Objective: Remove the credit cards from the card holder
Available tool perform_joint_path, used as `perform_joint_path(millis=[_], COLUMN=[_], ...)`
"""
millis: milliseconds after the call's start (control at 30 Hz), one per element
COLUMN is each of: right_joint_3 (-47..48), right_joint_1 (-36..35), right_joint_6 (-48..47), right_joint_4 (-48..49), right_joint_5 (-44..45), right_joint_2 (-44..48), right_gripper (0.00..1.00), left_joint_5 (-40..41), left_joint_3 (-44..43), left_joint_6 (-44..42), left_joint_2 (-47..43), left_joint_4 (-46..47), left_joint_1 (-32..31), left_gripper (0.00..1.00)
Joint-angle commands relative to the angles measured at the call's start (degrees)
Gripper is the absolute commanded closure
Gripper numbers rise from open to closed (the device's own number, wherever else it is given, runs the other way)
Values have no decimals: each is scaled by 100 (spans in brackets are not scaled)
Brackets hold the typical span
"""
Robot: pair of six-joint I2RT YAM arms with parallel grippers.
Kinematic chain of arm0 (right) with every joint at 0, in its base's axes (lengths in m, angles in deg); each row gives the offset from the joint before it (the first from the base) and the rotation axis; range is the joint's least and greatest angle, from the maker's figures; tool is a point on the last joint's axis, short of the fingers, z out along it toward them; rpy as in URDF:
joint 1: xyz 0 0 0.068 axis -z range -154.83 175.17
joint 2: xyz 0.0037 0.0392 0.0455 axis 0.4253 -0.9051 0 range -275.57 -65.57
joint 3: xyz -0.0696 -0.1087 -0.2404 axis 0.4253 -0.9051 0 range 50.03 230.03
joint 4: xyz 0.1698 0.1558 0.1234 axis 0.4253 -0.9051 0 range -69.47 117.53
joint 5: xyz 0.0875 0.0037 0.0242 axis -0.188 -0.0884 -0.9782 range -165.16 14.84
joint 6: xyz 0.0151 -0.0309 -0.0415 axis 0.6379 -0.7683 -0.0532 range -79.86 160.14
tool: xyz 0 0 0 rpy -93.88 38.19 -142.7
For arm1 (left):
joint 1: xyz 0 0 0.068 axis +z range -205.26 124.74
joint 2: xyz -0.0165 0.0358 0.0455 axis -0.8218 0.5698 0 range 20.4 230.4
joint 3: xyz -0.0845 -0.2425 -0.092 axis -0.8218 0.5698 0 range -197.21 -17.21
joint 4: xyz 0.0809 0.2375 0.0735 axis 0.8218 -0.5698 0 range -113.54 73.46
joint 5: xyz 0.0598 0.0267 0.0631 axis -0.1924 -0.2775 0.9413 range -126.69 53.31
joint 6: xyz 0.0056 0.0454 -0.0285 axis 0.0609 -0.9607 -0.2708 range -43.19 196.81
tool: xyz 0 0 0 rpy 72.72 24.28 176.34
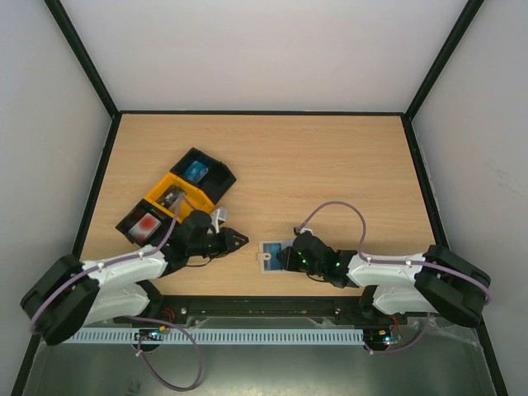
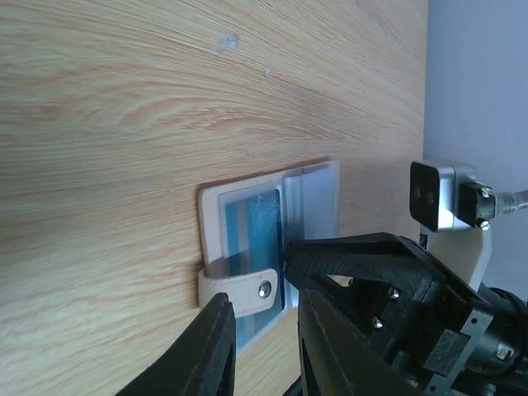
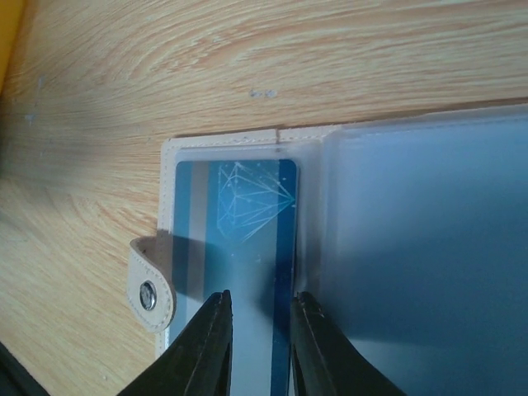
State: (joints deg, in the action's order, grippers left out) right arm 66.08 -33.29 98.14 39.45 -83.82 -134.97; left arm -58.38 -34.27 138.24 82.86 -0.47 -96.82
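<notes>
1. At the upper left of the overhead view, black-and-yellow trays (image 1: 162, 191) are set on the table (image 1: 330, 165). A red card (image 1: 147, 223) is seen in the lower black compartment and a blue item (image 1: 196, 171) in the upper one.
2. Just right of the trays, the left gripper (image 1: 239, 241) is held low over the wood. Its jaws are parted a little and nothing is held between them.
3. At the lower middle, the holder (image 1: 271, 250) lies flat and open between the two grippers. Its tab (image 3: 153, 289) is folded over the left edge, and a blue card (image 3: 239, 223) is seen inside the clear sleeve.
4. The right gripper (image 1: 290, 256) is placed at the holder's right side. Its jaws are set slightly apart over the blue card. Whether the card is touched cannot be told.
</notes>
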Motion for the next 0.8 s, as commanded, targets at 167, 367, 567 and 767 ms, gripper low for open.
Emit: perform_joint_path(millis=[167,367,567,767], right_joint_3=[-134,-471,-658,-828], right_joint_1=[29,27,28,25], right_joint_6=[57,220,262,281], right_joint_4=[-35,269,315,497], right_joint_5=[294,224,317,277], right_joint_2=[223,371,572,634], right_gripper=[79,79,80,80], left_joint_5=[-309,-399,-590,-809], left_joint_3=[-982,-1728,-1914,-2121], left_joint_6=[69,-47,-18,-138], left_joint_2=[1715,2513,3067,3651], left_joint_4=[1134,691,755,663], left_joint_1=[-640,-769,-909,-1115], left_gripper=[73,72,72,72])
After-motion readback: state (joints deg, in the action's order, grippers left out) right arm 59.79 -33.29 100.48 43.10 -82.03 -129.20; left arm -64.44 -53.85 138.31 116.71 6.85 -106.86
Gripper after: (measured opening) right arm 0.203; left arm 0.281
